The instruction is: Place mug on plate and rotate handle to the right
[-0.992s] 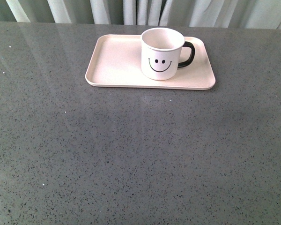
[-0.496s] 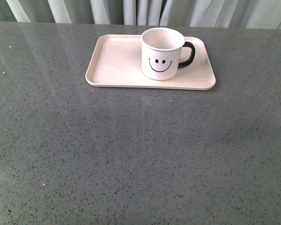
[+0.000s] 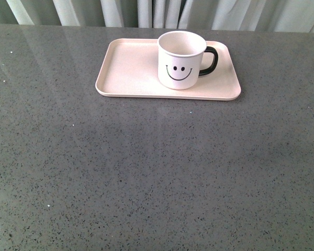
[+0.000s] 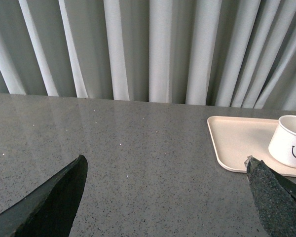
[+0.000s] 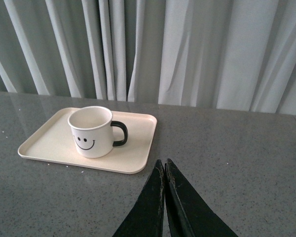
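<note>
The cream-white mug (image 3: 180, 60) with a black smiley face stands upright on the pale pink plate (image 3: 131, 68), toward the plate's right half. Its black handle (image 3: 211, 60) points to the right. Neither arm shows in the front view. My left gripper (image 4: 165, 165) is open over bare table, with the plate (image 4: 237, 143) and the mug (image 4: 291, 140) off beside one fingertip. My right gripper (image 5: 164, 163) is shut with nothing between its fingers, hovering near the plate's (image 5: 133, 143) closest corner; the mug (image 5: 91, 131) and its handle (image 5: 119, 133) stand beyond it.
The grey speckled table (image 3: 157, 172) stretches wide in front of the plate. Pale curtains (image 3: 146, 13) hang right behind the table's far edge.
</note>
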